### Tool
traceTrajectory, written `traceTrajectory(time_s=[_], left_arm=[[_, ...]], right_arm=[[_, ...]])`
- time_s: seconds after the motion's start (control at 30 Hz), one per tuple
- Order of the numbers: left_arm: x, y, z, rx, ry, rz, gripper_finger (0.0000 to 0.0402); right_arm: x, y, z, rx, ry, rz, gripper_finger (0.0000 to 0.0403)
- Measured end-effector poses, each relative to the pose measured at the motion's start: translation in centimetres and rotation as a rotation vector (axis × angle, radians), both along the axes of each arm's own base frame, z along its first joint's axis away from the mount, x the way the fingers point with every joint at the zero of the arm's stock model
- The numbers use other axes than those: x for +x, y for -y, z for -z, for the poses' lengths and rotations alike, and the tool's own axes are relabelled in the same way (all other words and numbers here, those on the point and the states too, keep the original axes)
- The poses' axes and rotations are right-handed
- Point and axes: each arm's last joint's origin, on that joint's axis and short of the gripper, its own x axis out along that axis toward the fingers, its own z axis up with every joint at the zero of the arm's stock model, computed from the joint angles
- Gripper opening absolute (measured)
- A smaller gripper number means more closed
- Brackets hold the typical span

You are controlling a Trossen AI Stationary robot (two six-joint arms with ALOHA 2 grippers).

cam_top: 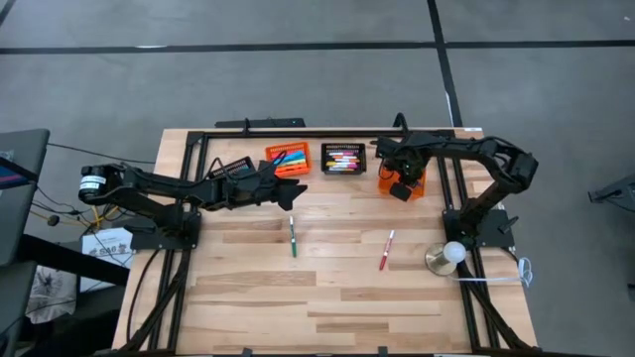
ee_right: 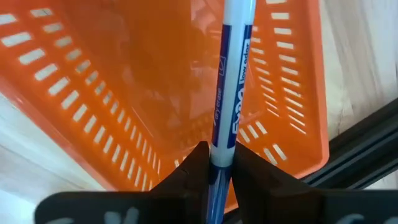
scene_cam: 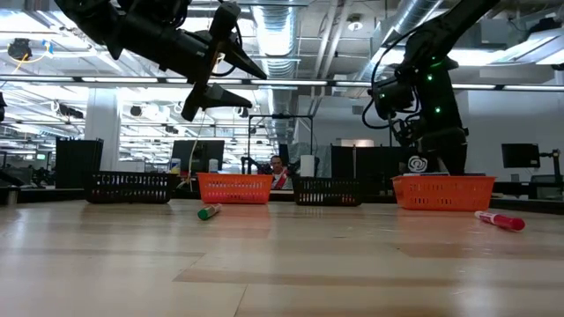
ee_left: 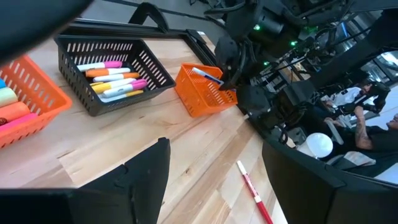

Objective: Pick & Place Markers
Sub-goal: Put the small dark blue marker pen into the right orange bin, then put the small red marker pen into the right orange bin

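The slim blue-and-white capped marker (ee_right: 231, 93), pinched in the right hand (ee_right: 217, 163), should be released low inside the orange mesh basket (ee_right: 124, 93); the left hand (ee_left: 211, 180), wide open and empty, is held above the wooden tabletop (cam_top: 337, 297).

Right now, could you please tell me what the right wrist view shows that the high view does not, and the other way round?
Only the right wrist view shows the blue-and-white capped marker pinched between the right pincer's fingers, pointing into the otherwise empty orange mesh basket.

Only the high view shows the left pincer hanging open over the wooden table, the green-capped marker and red marker lying loose, and the black mesh basket of mixed markers.

Both show the right pincer at the orange basket near the table's right edge.
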Motion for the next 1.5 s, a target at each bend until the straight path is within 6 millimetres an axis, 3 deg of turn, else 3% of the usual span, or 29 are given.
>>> traceTrajectory(time_s=[0.57, 1.07, 1.23, 1.5], left_arm=[[0.0, 0.0, 0.0, 0.0, 0.001, 0.0, 0.0254], [0.0, 0.0, -0.1, 0.001, 0.008, 0.0, 0.0254], [0.0, 0.0, -0.1, 0.001, 0.009, 0.0, 0.0254], [0.0, 0.0, -0.1, 0.001, 0.009, 0.0, 0.0254]], right_arm=[[0.2, 0.2, 0.0, 0.002, 0.019, -0.05, 0.0053], [0.3, 0.2, -0.1, 0.009, 0.05, -0.051, 0.0151], [-0.1, -0.1, -1.2, -0.02, 0.089, -0.046, 0.0154], [-1.5, -1.0, -4.7, -0.117, 0.227, -0.026, 0.0136]])
